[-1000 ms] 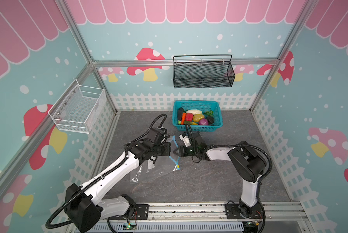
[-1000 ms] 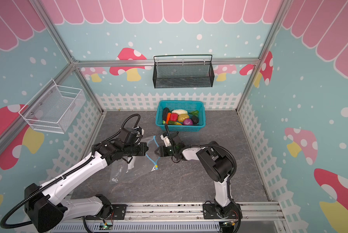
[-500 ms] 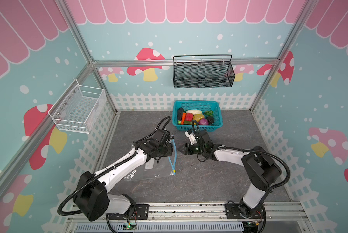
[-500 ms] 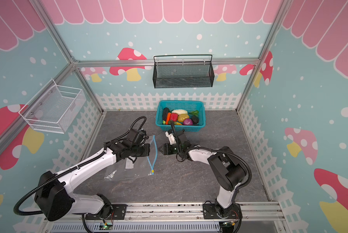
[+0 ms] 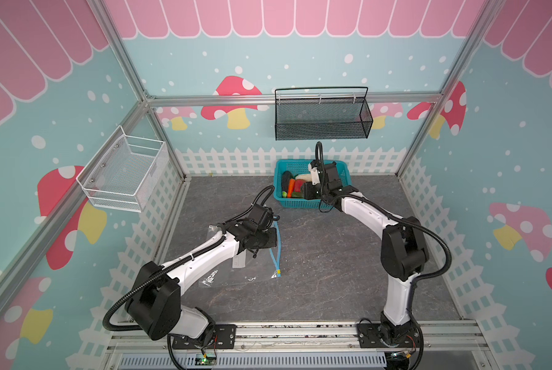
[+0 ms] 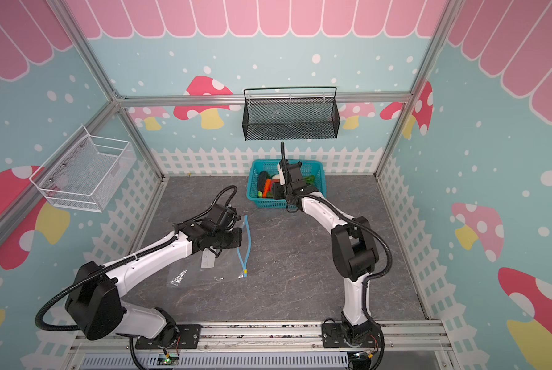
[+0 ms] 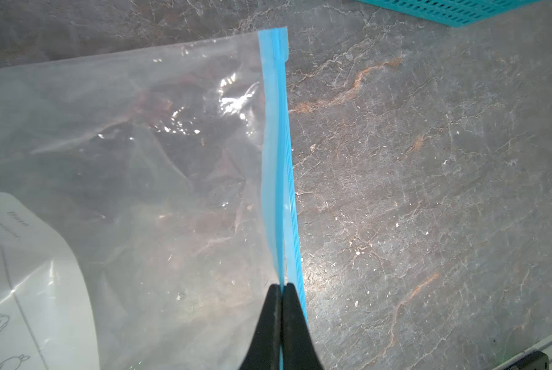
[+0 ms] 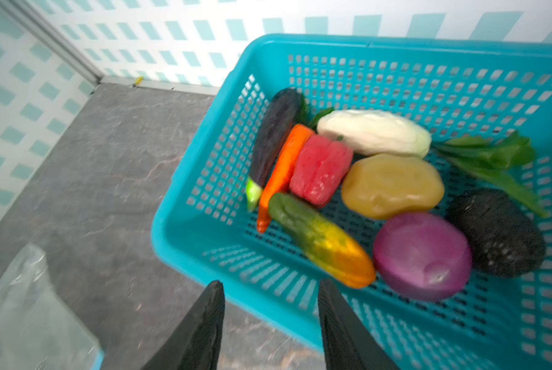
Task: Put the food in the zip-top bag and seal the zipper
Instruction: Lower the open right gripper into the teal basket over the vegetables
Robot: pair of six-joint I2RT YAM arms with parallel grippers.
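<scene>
The zip-top bag [image 5: 236, 266] [image 6: 204, 272] lies flat on the grey floor with nothing inside it. Its blue zipper [image 5: 279, 243] [image 7: 276, 128] runs along the mouth, ending in a yellow slider [image 5: 278, 272]. My left gripper [image 7: 282, 285] [image 5: 274, 239] is shut on the zipper's upper strip. The food stays in the teal basket [image 8: 197, 153] [image 5: 297, 203]: carrot [image 8: 284, 169], potato [image 8: 391, 185], onion [image 8: 422, 254], radish [image 8: 374, 133], eggplant [image 8: 274, 137] and a red piece [image 8: 319, 168]. My right gripper [image 8: 270, 283] [image 5: 308, 191] hangs open over the basket's near rim, holding nothing.
A black mesh basket [image 5: 321, 121] hangs on the back wall, above the teal basket. A white wire basket [image 5: 124, 173] is fixed to the left wall. White fence panels line the floor's edges.
My right gripper has left the bag's mouth and swung back over the basket. The left gripper has kept its hold on the zipper and shifted the bag slightly.
</scene>
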